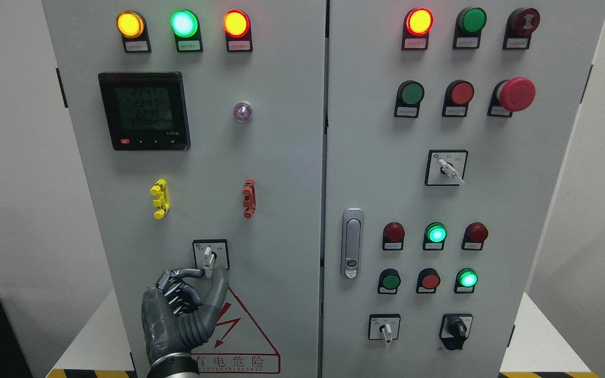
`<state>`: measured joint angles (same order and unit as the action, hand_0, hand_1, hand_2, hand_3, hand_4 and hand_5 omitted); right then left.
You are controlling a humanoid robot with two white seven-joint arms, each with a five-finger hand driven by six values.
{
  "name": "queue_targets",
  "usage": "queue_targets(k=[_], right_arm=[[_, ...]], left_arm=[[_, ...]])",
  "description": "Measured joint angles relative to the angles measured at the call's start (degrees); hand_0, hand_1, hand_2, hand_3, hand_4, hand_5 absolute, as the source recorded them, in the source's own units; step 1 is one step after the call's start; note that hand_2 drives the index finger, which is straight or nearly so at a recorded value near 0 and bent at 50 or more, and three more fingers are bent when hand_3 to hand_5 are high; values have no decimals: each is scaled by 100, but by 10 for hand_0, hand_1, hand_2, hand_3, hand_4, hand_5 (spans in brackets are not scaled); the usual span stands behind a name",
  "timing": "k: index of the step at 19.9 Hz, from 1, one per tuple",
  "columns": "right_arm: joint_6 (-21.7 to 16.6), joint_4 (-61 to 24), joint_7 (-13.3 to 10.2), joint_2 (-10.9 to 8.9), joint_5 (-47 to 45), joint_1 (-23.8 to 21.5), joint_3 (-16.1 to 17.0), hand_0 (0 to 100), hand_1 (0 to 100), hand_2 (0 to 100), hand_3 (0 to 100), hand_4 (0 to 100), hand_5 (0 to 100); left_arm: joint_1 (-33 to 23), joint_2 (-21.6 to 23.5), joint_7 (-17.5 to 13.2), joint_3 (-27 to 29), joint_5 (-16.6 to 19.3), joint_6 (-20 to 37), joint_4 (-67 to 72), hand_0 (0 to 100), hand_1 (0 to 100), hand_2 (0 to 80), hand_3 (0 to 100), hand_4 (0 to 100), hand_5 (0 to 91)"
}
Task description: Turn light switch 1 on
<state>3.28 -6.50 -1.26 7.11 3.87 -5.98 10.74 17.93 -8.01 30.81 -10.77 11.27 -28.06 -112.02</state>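
Note:
The rotary switch (208, 255) sits low on the left cabinet door (281, 184), in a black-framed plate, with its white lever pointing straight up and down. My left hand (209, 273) rises from the bottom edge just below it. The index fingertip (195, 273) touches the lever's lower end from the left, and the thumb (219, 281) presses it from the right, so the lever is pinched. The other fingers are curled in front of the palm. My right hand does not show.
Above the switch are a yellow clip (159, 198), a red clip (249, 198), a digital meter (144, 111) and three lit lamps. A warning triangle (244, 336) lies beside my hand. The right door carries a latch handle (352, 243), buttons, further rotary switches and a red emergency stop (515, 94).

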Motion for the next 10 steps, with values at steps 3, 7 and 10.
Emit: queue_targets(k=[3,7,10], right_arm=[[0,0,0,0,0,0,0,0,0,0,0,0,0],[0,0,0,0,0,0,0,0,0,0,0,0,0],[0,0,0,0,0,0,0,0,0,0,0,0,0]], left_arm=[[35,-6,1,1,3,-27,5,136,709,554,976,946,863],[79,-12,1,2,3,-131,7,146,711,561,978,945,863],[115,-15,12,3,5,-195,8,151,712,566,980,944,862]])
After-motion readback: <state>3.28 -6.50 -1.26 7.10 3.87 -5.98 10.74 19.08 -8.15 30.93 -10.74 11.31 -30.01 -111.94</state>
